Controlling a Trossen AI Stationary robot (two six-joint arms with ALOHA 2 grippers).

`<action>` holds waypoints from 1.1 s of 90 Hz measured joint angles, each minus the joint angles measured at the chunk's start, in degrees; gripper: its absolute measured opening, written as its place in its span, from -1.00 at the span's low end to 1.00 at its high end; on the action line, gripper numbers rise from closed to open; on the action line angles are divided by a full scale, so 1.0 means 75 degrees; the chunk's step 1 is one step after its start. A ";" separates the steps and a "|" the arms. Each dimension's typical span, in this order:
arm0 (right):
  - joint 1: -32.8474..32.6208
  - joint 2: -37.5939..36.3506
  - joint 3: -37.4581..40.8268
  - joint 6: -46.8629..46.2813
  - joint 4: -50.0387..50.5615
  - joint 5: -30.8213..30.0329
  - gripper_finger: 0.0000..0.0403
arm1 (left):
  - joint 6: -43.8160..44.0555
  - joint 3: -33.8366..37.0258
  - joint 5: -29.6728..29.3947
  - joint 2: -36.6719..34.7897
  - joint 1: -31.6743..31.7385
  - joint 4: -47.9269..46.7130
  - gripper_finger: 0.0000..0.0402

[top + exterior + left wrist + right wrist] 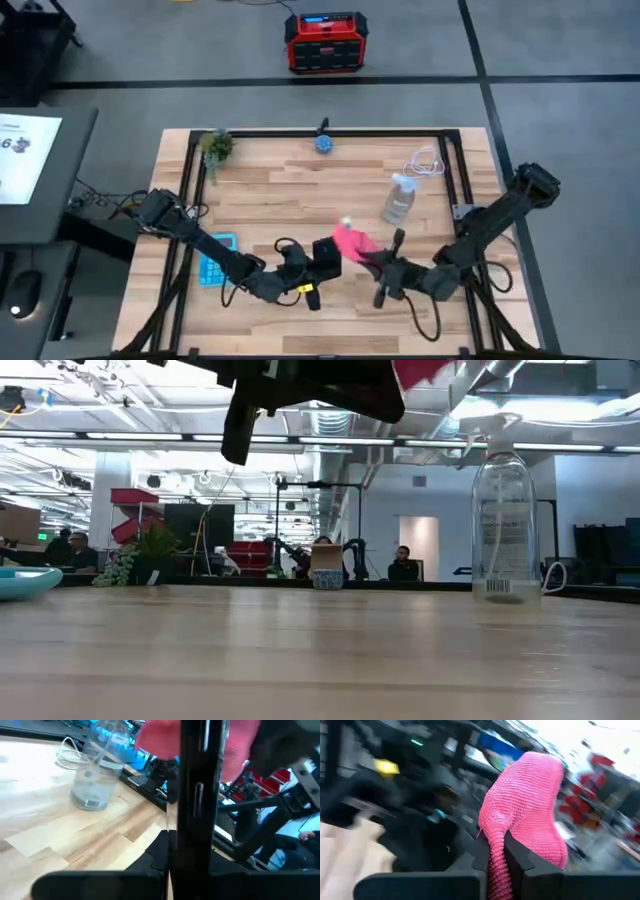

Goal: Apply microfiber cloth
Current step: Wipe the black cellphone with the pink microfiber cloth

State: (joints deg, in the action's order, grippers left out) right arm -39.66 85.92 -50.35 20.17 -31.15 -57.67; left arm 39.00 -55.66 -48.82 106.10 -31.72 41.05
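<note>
My left gripper (308,268) is shut on a black phone (325,250) near the table's front middle. In the left wrist view the phone (197,795) shows edge-on as a dark upright bar. Just to its right, my right gripper (373,259) is shut on the pink-red microfiber cloth (352,242). The cloth (530,805) bulges out beyond the fingers, right beside the phone; whether the two touch, I cannot tell. In the low view the phone (310,385) and the cloth (425,370) are both high above the tabletop. My left gripper pinches the phone between its two fingers at its end nearest the gripper (186,845), coming from the table's left. The phone sticks out beyond the fingers, lifted clear of the table. My right gripper pinches a bunched fold of the cloth (496,857) between its two fingers, coming from the table's right. The rest of the cloth puffs out slack past the fingertips, clear of the table.
A clear spray bottle (400,198) stands to the far right of the grippers, with a white cable (425,163) behind it. A light-blue calculator (217,258) lies under the left arm. A small plant (215,147) and a small blue object (324,143) sit at the far edge.
</note>
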 joint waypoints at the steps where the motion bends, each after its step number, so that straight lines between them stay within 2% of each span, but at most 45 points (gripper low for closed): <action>1: 0.0029 0.0043 0.0000 0.0048 -0.0045 0.0114 -0.96 | 0.0009 0.0000 0.0016 0.0000 0.0004 -0.0002 -0.94; 7: 0.0252 0.0305 -0.0021 0.0278 -0.0221 0.0652 -0.96 | 0.0011 0.0000 0.0119 0.0000 0.0028 0.0009 -0.94; 27: 0.0734 0.1363 -0.0545 0.1161 -0.0151 0.1211 -0.96 | 0.0120 0.0006 0.0163 0.0000 0.0064 -0.0028 -0.94; 42: 0.0821 0.1954 -0.1413 0.1232 0.1095 0.2004 -0.96 | 0.0096 0.0026 0.0281 0.0003 0.0047 -0.0106 -0.94; 54: 0.0816 0.2080 -0.2105 0.0992 0.2597 0.2042 -0.96 | 0.0088 0.0029 0.0362 0.0017 -0.0030 -0.0165 -0.94; 59: 0.0824 0.2051 -0.2244 0.0858 0.3006 0.1777 -0.96 | 0.0061 0.0029 0.0344 0.0017 -0.0034 -0.0152 -0.94; 68: 0.0821 0.1816 -0.2232 0.0850 0.3237 0.0873 -0.96 | 0.0015 0.0009 0.0302 0.0015 -0.0048 -0.0021 -0.94; 80: 0.0808 0.1453 -0.2235 0.0824 0.3144 0.0490 -0.96 | -0.0018 -0.0006 0.0368 -0.0012 -0.0095 0.0009 -0.94; 89: 0.0786 0.1421 -0.2235 0.0686 0.3213 0.0646 -0.96 | -0.0106 -0.0006 0.0489 -0.0012 -0.0105 -0.0068 -0.94; 99: 0.0816 0.1522 -0.2247 -0.0029 0.3498 0.1718 -0.96 | -0.0195 0.0000 0.0568 0.0000 -0.0128 -0.0138 -0.94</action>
State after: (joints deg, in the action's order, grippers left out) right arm -33.54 97.33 -67.20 19.95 -4.92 -44.79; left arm 37.54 -55.66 -44.56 106.10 -32.69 40.02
